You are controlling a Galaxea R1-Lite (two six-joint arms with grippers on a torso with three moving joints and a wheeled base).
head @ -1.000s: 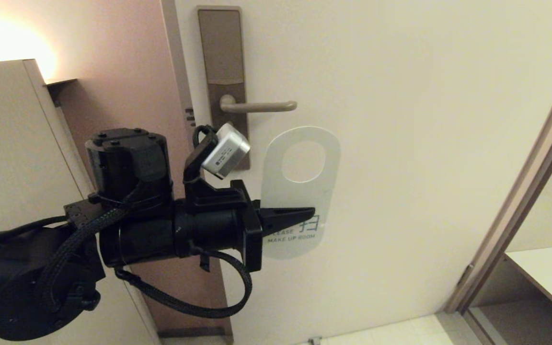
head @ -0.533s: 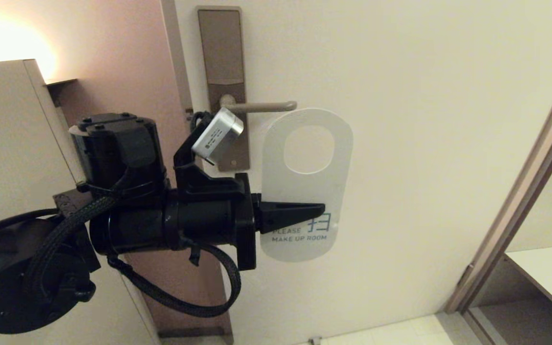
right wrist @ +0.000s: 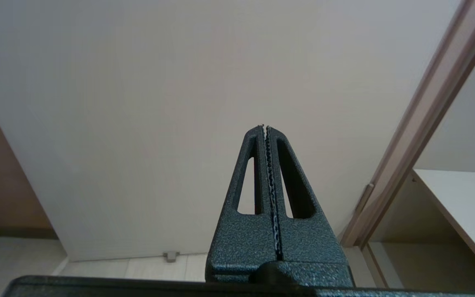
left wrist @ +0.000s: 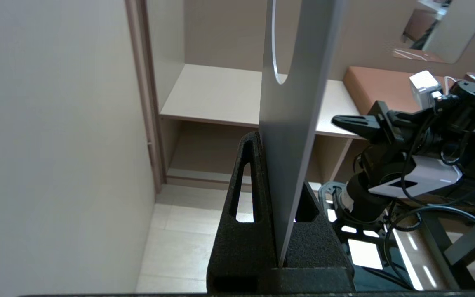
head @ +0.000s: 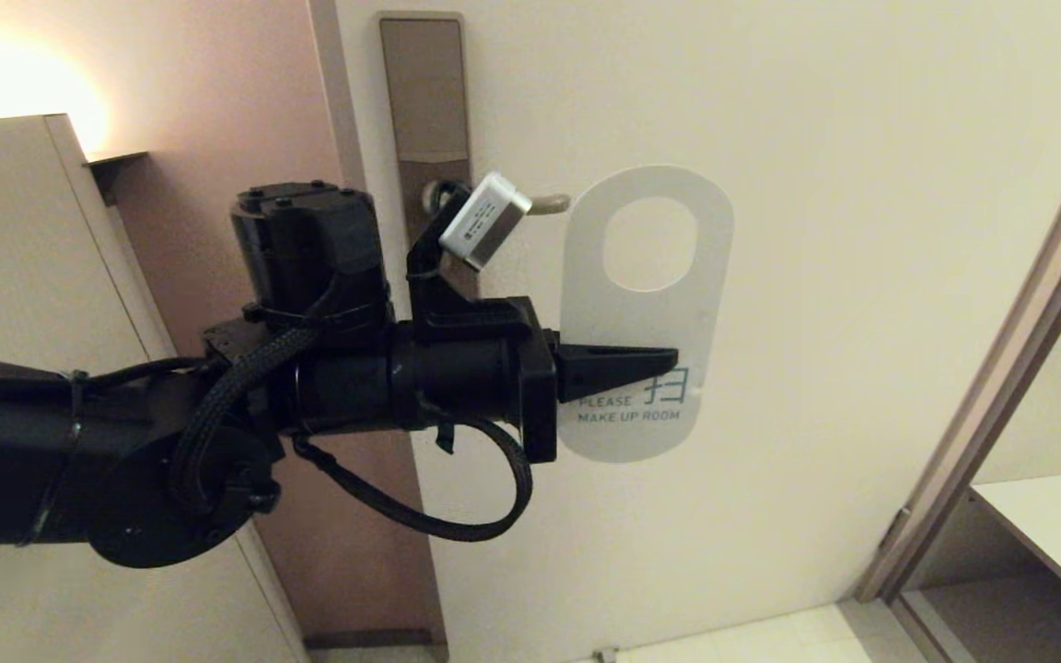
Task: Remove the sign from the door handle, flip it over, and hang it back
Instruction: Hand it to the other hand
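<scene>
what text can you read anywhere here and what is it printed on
"PLEASE" on the white face of the sign, just below the left claw.
"MAKE UP ROOM" on the line below it.
A teal Chinese character beside "PLEASE", partly covered.
The label on the silver camera box is too small to read.

My right gripper (right wrist: pixel 265 128) has its fingers pressed together with nothing between them. It points at the pale door (right wrist: pixel 179 103). I see the door frame (right wrist: pixel 423 123) and a shelf (right wrist: pixel 464 202) beside it.
</scene>
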